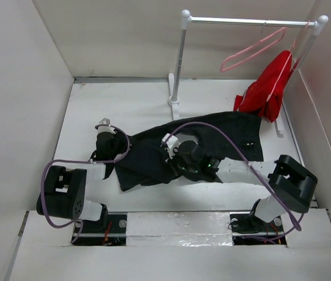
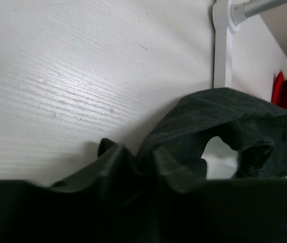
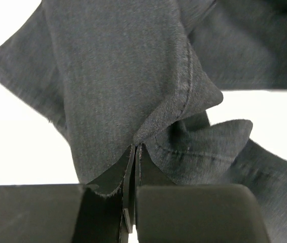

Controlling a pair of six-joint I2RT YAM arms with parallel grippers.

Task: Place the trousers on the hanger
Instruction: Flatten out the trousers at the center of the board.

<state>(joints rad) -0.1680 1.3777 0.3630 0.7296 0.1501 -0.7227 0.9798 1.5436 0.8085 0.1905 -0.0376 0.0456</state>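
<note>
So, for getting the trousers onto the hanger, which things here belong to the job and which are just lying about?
Part of the job:
- black trousers, spread on the table, a fold pinched in the right gripper
- pink hanger, hooked bare on the rail

Just there:
- red garment, hanging at the rail's right end

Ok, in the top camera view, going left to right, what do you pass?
Left claw → rack's left post → pink hanger → rack's right post. The trousers and red garment overlap these, so they are left out.
</note>
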